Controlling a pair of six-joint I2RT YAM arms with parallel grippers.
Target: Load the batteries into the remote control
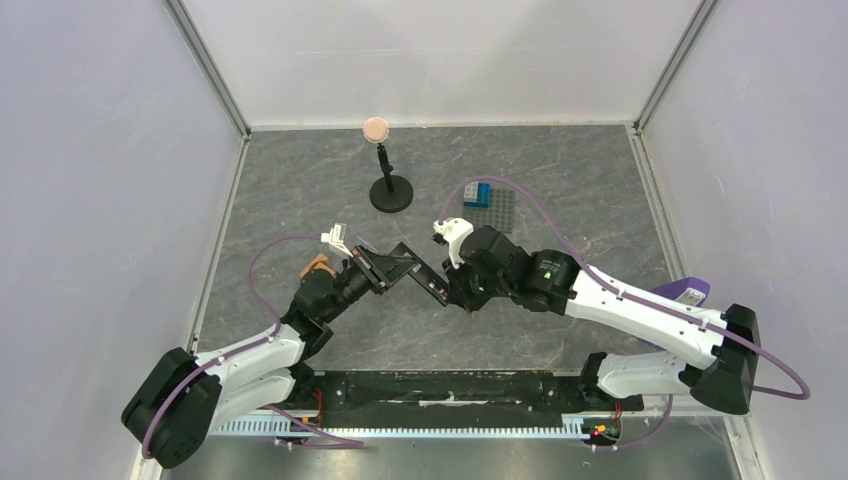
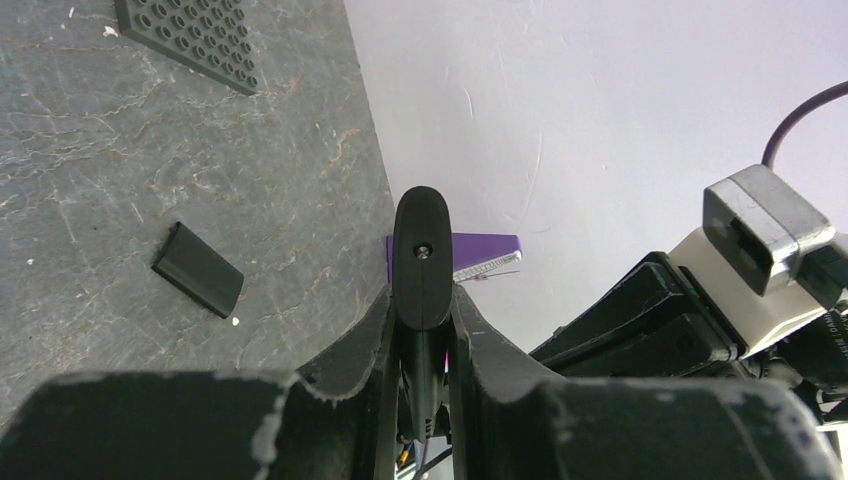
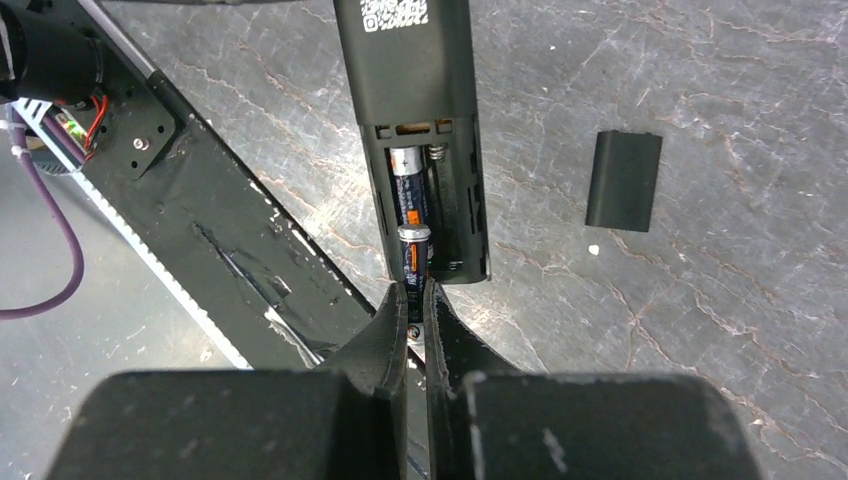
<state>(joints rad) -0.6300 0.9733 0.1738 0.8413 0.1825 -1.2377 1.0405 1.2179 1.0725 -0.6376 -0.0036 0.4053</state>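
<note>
Two cells on show in rt wrist view. Seated battery (image 3: 410, 185) lying in left slot of remote control (image 3: 405, 80), long axis parallel w/ remote's own. Held battery (image 3: 414, 258) pinched in right gripper (image 3: 415, 300), jaws nearly together on its lower half. Metal tip pointing away from cam, up along remote's length. In line w/ seated battery, right at compartment's near end; touching it or not, can't tell. Neighbouring slot dark, spring visible at far end. Remote back-side up, QR label (image 3: 400, 12) at top of view, long axis running almost straight away from rt cam.

Left wrist view: remote seen nearly end-on, narrow and on edge, clamped from both sides by left gripper (image 2: 421, 310), fingers tight against its flanks.

From above: remote held over mid-table between both grippers, long axis slanting from left gripper at upper left down to right gripper at lower right, open compartment end toward rt arm.

Elsewhere: battery cover (image 3: 623, 180) flat on table (image 3: 720, 300), right of remote in rt cam, apart from it. Grey studded baseplate (image 1: 500, 212) farther back w/ blue blocks (image 1: 478, 194) on it. Small stand (image 1: 390, 190) w/ round pink top near back wall. Purple item (image 2: 485, 255) by side wall.
</note>
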